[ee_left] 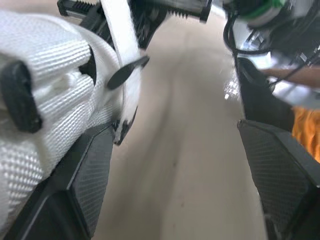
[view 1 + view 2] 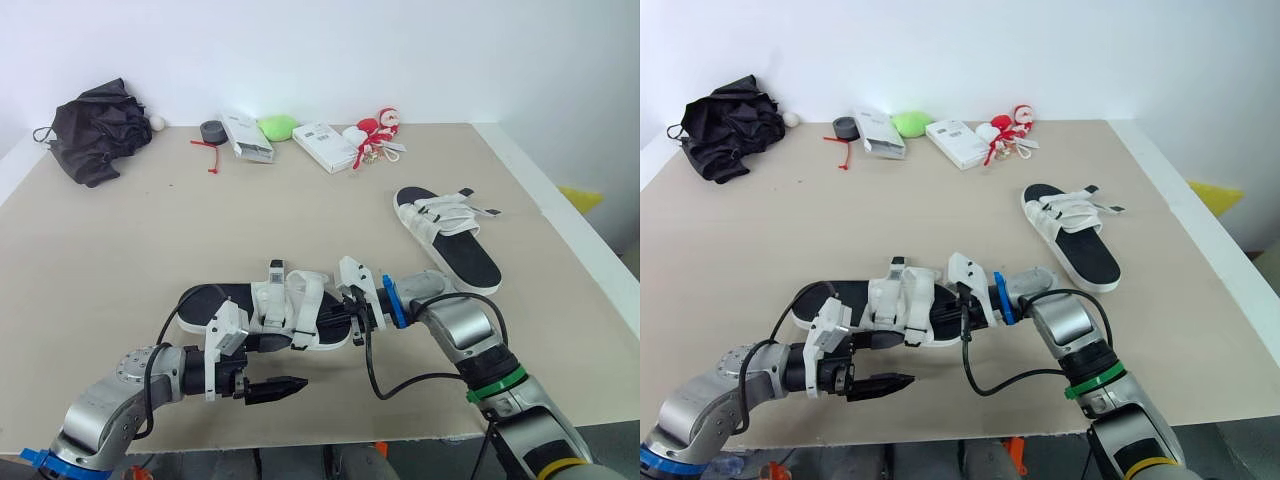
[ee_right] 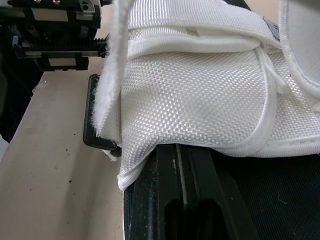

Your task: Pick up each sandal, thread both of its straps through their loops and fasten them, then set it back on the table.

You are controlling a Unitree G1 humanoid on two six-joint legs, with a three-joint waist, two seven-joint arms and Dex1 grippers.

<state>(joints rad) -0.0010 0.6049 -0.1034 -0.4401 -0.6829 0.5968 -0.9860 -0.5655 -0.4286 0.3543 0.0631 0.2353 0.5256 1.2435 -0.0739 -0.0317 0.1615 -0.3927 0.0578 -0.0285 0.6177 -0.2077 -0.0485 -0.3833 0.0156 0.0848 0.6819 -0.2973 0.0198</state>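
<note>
Because the near sandal (image 2: pixel 285 315) looked like a thin, flexible sole carrying white woven straps (image 3: pixel 200 85), it would probably have weighed little and bent easily. The sole's edge seemed the firmer place to hold. The floppy strap ends would have wanted a pinch close to their tips. The webbing looked coarse enough not to slip, yet soft enough to fold under pressure.

The sandal lay flat on the table (image 2: pixel 120 250), just beyond the left fingers (image 1: pixel 85 195) and right at the tips of the right fingers (image 3: pixel 165 200). The left fingers stood open with bare table between them. A loose strap end (image 1: pixel 122 45) hung close by the inner side of one finger's tip, beside a bulge of webbing. A rigid-looking black loop (image 3: pixel 92 125) sat ahead of the right fingers and off to one side. The right fingers lay closed together with only a thin seam between them. Their tips were tucked under a strap's hem, and I could not tell whether they nipped any cloth.

The left forearm lay low along the table's front edge, its fingers pointing across toward the right arm. The right forearm reached in from the opposite side, wrist bent inward to meet the sandal's end. The other sandal (image 2: pixel 447 238) lay well beyond both pairs of fingers.
</note>
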